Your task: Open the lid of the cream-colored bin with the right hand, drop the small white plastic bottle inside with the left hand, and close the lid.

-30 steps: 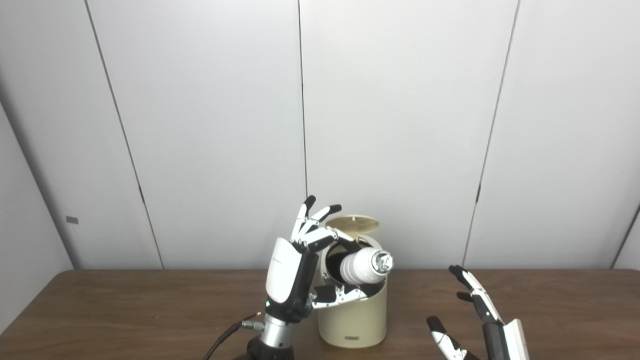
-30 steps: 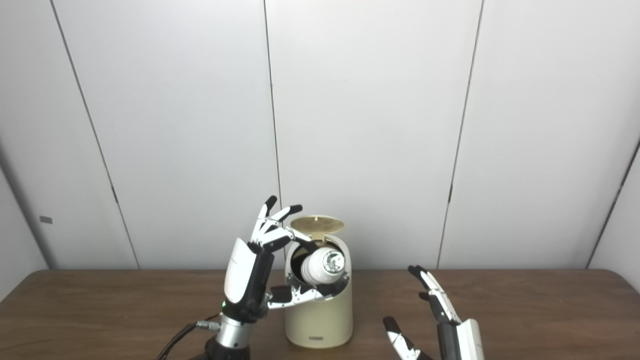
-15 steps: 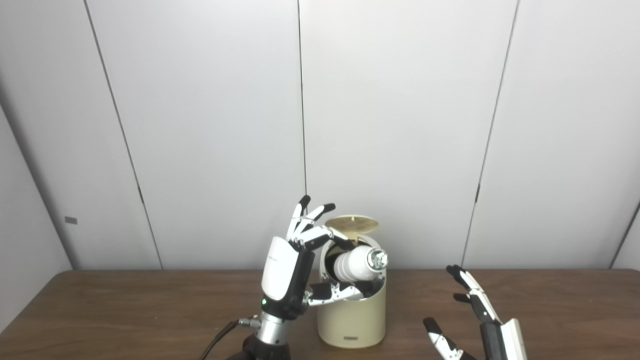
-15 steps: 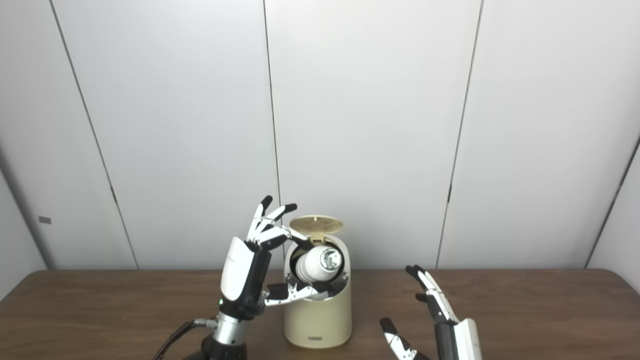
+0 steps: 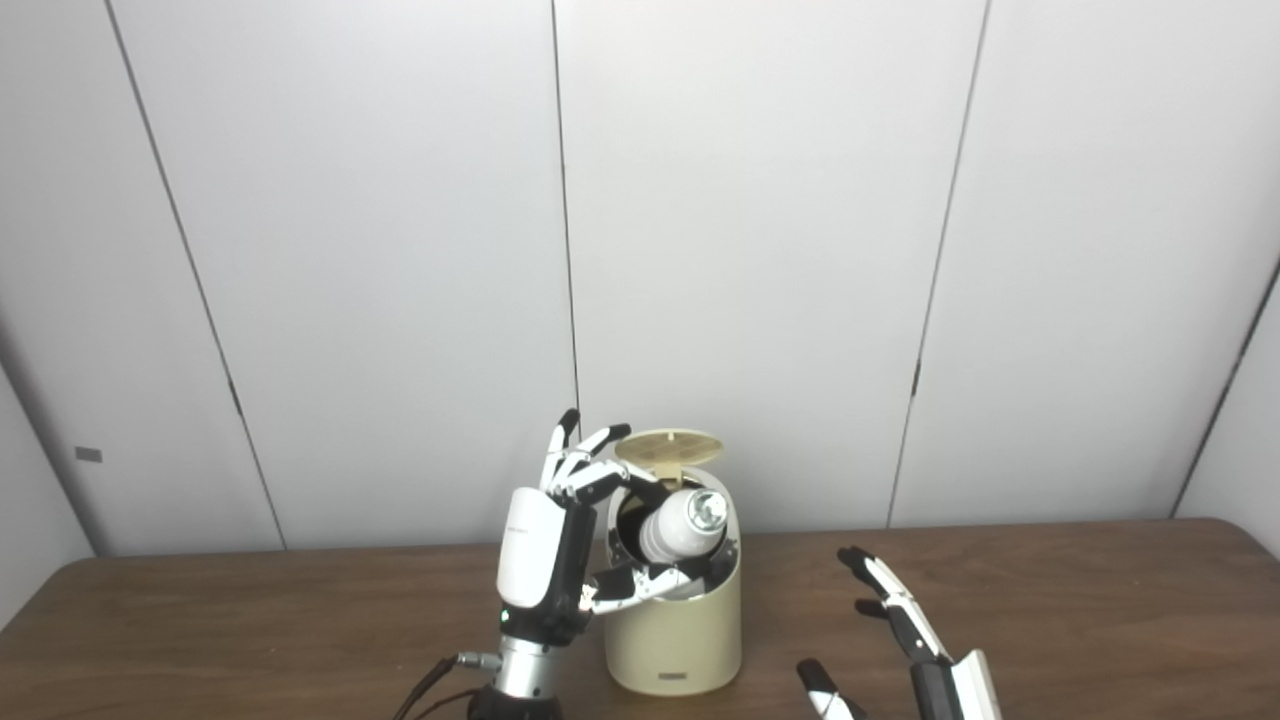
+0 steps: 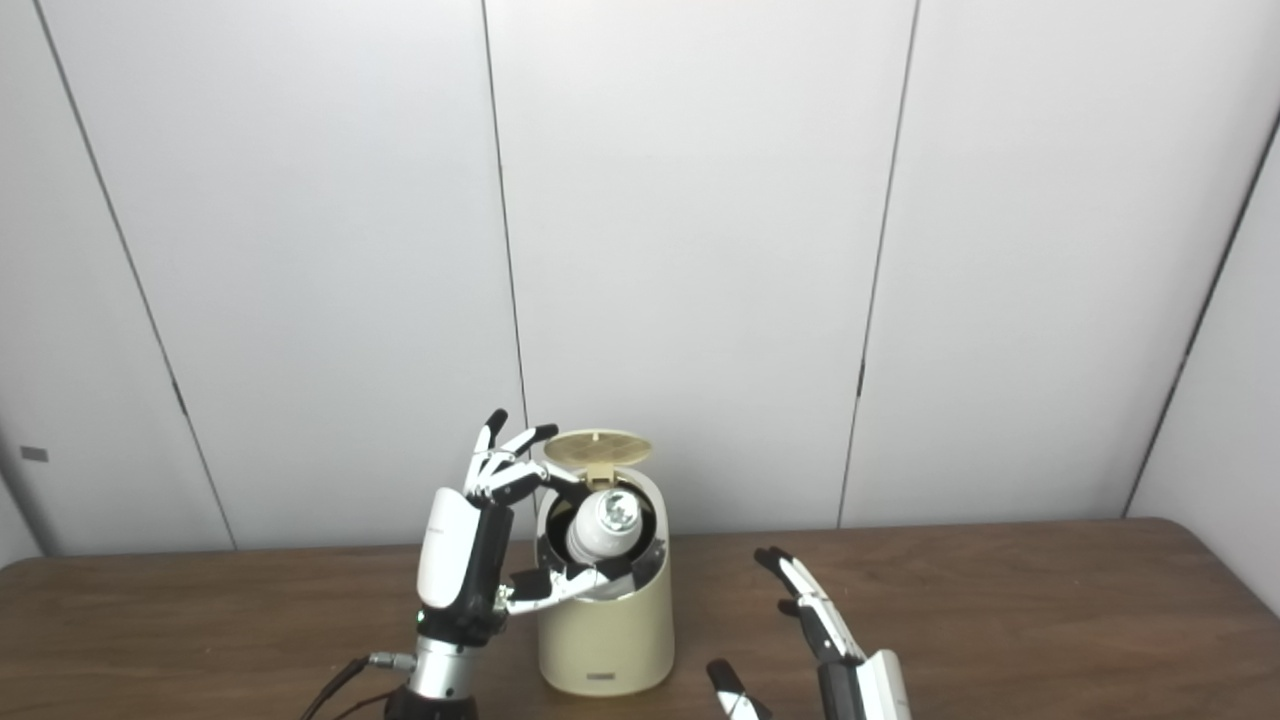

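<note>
Left hand (image 5: 560, 545) grips the small white bottle (image 5: 683, 523) in the cream bin's (image 5: 675, 630) mouth, lid (image 5: 668, 447) raised; right hand (image 5: 900, 640) rests open, apart.

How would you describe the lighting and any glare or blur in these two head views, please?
Left eye view: even, soft light with faint shadows, and a bright glint on the bottle end over the bin. Right eye view: the same glint, the table slightly glossy, and both hands reasonably sharp, left hand and right hand.
</note>
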Robot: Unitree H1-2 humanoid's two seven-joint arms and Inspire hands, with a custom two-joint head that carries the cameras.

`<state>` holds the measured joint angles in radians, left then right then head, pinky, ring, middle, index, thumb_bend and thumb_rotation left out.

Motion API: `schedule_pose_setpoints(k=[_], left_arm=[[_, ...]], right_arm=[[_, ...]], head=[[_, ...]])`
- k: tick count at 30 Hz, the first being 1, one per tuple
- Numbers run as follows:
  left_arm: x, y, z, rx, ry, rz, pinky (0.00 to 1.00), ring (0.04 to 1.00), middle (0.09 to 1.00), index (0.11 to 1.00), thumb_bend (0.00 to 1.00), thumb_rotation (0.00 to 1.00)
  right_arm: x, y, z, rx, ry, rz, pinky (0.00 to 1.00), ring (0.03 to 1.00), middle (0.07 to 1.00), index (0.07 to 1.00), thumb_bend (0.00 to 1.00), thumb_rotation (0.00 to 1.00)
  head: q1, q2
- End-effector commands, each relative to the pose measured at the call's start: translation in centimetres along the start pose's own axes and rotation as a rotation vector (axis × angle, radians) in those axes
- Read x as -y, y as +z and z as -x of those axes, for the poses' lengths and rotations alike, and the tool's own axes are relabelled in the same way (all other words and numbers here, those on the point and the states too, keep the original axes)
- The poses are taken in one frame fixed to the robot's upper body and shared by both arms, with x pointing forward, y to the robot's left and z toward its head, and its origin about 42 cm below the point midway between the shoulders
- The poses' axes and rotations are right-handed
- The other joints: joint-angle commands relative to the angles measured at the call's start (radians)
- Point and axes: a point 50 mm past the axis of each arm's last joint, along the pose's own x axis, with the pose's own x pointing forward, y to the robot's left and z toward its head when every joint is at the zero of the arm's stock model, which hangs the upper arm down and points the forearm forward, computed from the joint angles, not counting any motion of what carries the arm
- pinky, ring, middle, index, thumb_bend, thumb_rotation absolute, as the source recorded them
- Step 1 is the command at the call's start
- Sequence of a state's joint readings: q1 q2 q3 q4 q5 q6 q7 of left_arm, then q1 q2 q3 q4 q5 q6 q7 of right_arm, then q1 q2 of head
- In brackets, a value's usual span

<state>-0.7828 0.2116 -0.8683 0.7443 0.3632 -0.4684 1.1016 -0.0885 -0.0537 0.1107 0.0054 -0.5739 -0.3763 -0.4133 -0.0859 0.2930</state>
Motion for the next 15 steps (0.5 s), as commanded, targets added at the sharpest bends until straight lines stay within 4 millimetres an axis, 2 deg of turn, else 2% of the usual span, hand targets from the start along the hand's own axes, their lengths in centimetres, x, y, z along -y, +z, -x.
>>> schedule_pose_setpoints(k=[1, 15], left_arm=[[-0.11, 0.61, -2.36, 0.045, 0.036, 0.004, 1.0, 0.833, 0.494, 0.464, 0.53, 0.0], [-0.15, 0.17, -2.68, 0.039, 0.048, -0.016, 1.0, 0.821, 0.485, 0.475, 0.53, 0.0]], right_arm=[[-1.08, -0.09, 2.39, -0.066, 0.03, -0.025, 0.74, 0.859, 0.891, 0.858, 0.22, 0.43], [-0.86, 0.03, 2.79, -0.058, 0.036, -0.025, 0.75, 0.863, 0.887, 0.855, 0.22, 0.4]], head=[[-0.003, 0.0], [-0.003, 0.002]])
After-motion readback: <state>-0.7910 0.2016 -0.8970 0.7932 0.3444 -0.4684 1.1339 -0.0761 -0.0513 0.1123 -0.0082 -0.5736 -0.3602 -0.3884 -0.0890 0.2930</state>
